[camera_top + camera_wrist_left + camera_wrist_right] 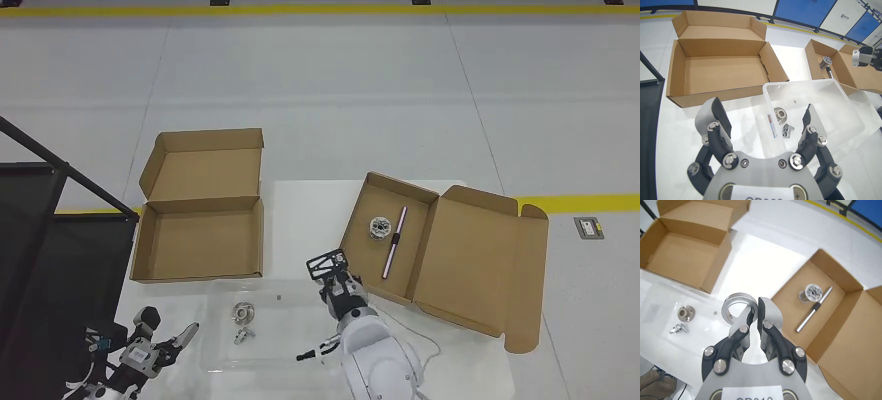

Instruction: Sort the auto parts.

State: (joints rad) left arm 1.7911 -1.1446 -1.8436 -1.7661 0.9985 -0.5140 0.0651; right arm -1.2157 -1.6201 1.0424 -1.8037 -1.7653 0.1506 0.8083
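Observation:
My right gripper (755,313) is shut on the rim of a silver metal ring (738,307), held above the table between the clear plastic tray (659,294) and the right cardboard box (838,321). In the top view it (335,278) hangs by the tray's far right corner. A round flange (686,313) and a small angled bracket (678,329) lie in the tray. My left gripper (762,106) is open with nothing in it, near the tray's left end, with the flange (780,113) and bracket (788,130) just ahead of it.
The left cardboard box (200,240) is open with a bare floor. The right box (395,285) holds a toothed cylinder (379,228) and a thin rod (396,240); its lid flap (480,265) lies spread to the right. The white table (300,215) shows between the boxes.

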